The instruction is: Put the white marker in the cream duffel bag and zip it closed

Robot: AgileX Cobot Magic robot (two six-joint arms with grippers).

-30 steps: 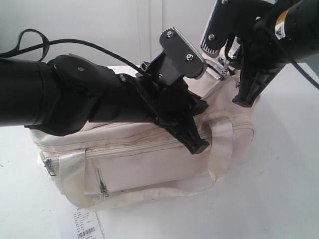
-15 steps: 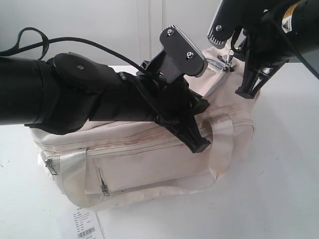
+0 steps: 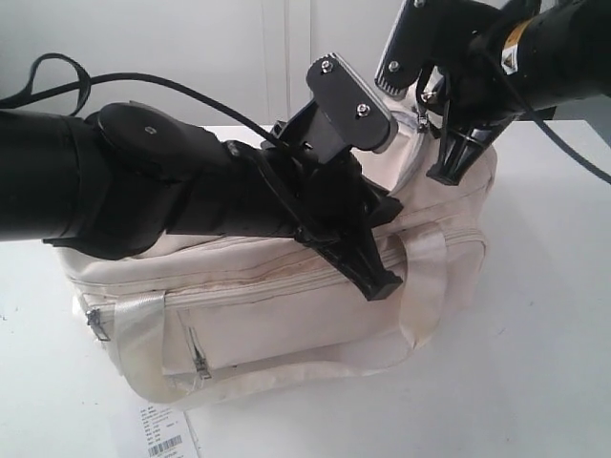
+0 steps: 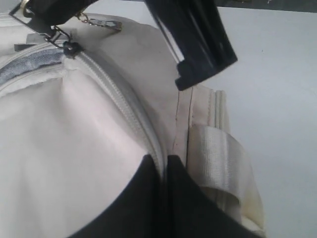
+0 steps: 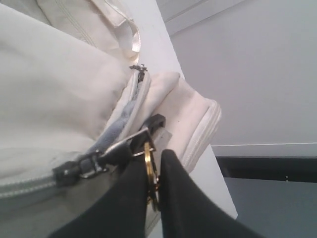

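- We cannot see the white marker; we judge it is inside the cream duffel bag (image 3: 286, 320).
- Our right gripper (image 5: 148, 198) pinches the gold ring zip pull (image 5: 149, 166), and our left gripper (image 4: 161, 198) is clamped on the bag beside its zip.
- The zip is partly shut, and the bag's end gapes.

White tabletop (image 3: 549, 382), pale grey wall (image 3: 172, 48) behind, vertical panel seams, soft even indoor light

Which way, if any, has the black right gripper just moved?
Yes: the right gripper, pinching the gold ring zip pull, moved left and up in the exterior view, toward the unmoved grey plate on the left arm.
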